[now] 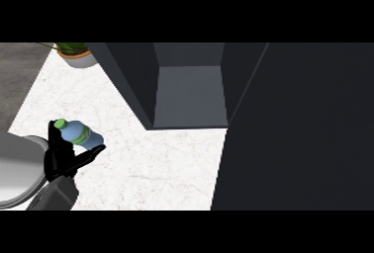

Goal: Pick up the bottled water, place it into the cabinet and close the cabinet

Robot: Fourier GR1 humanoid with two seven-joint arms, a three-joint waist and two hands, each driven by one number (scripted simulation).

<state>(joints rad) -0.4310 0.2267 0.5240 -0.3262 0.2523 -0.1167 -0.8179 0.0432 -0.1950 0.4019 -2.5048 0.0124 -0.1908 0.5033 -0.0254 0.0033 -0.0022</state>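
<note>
Risk lies at the left wall of the open cabinet (pixel 190 96): the left hand (pixel 64 157), open at the bottled water (pixel 79 134) at the left of the desk (pixel 161 158), could knock the bottle against it.

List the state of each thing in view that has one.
bottled water: capped, tilted, not yet in grasp.
left hand: open, fingers spread at the bottled water.
cabinet: open, bottled water not yet inside.
cabinet door: swung open, at the view's right.
potted plant: upright.
right hand: not in view.
</note>
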